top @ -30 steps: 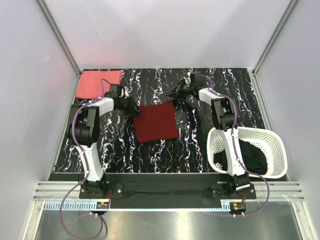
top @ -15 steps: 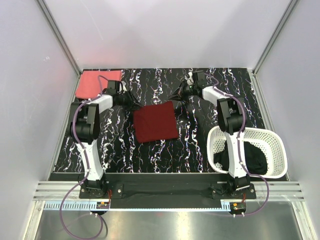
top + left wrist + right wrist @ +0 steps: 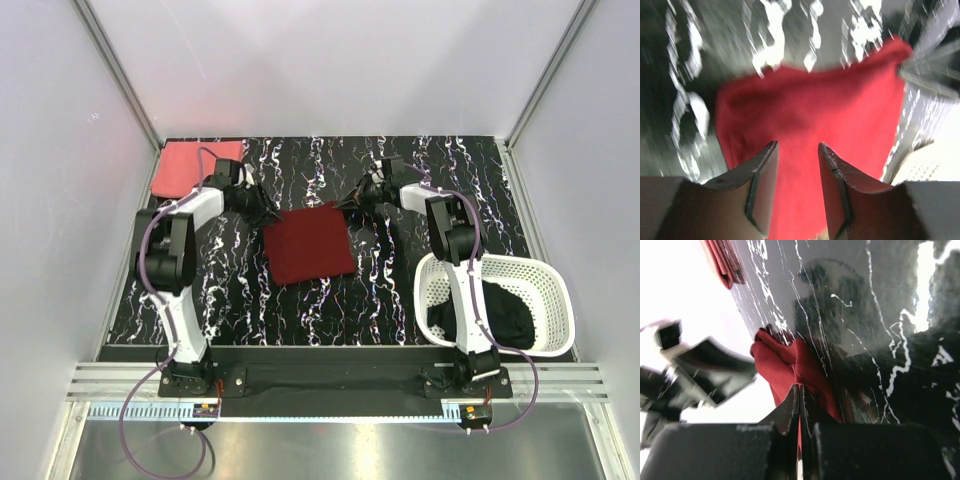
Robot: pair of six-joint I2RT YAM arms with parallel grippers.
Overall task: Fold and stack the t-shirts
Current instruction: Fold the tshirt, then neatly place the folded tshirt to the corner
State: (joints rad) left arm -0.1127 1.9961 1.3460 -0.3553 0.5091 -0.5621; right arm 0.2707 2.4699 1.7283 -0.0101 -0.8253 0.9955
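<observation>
Pinches maroon t-shirt (image 3: 310, 245) corner in shut right end effector (image 3: 799, 390). Hovers left end effector (image 3: 797, 146) narrowly parted, empty, cloth just ahead. Risks dragging fold open through one-sided pull.

Both the left arm (image 3: 160, 262) and the right arm (image 3: 465, 300) have white shells between black joint housings. They stand on black bases at seven and five o'clock. A purple cable (image 3: 123, 420) loops from each base. The left gripper (image 3: 797, 146) has blackish wedge-shaped fingers (image 3: 762, 175). The right gripper (image 3: 800, 387) has black, blunt-edged fingers (image 3: 785, 420).
</observation>
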